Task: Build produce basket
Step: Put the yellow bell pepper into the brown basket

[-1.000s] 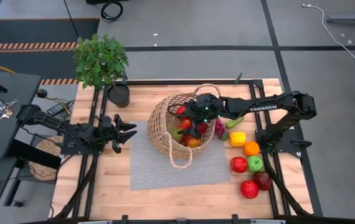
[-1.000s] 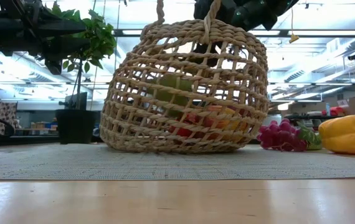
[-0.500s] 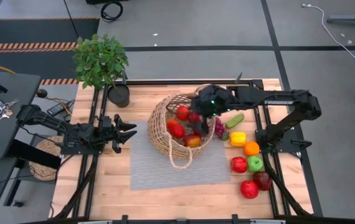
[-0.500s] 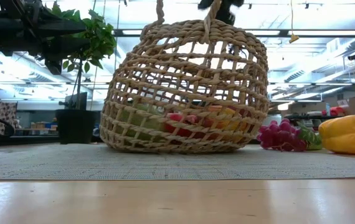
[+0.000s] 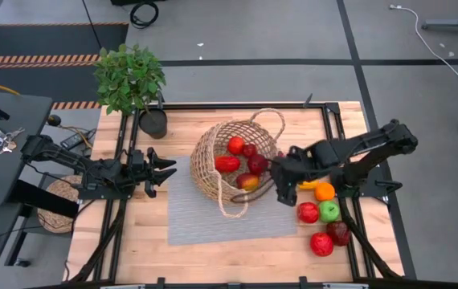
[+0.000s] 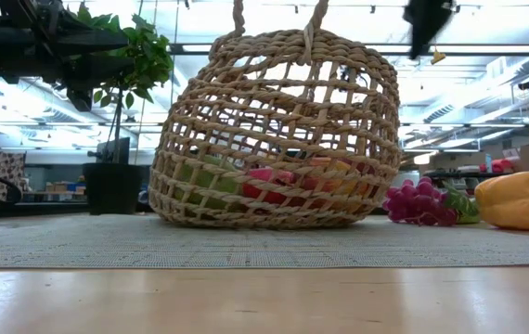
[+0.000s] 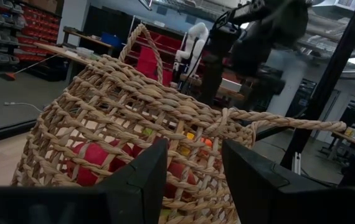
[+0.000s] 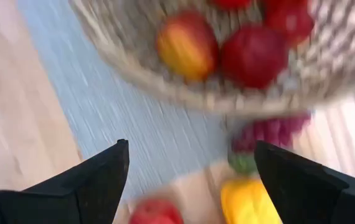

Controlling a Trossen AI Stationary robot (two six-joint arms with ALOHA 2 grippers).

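Grey mat (image 5: 213, 217); basket (image 5: 209, 164) standing on its base.

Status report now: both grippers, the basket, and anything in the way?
Right gripper open, empty, beside the basket, above the grapes. Left gripper open, waiting at the mat's left edge. Basket holds several fruits; yellow pepper and apples outside. Nothing blocking.

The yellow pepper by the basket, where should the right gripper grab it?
Probably across the yellow pepper's bulging middle, from straight above. It lies on its side between the grapes and the orange, so side approaches look crowded. The open right gripper is close.
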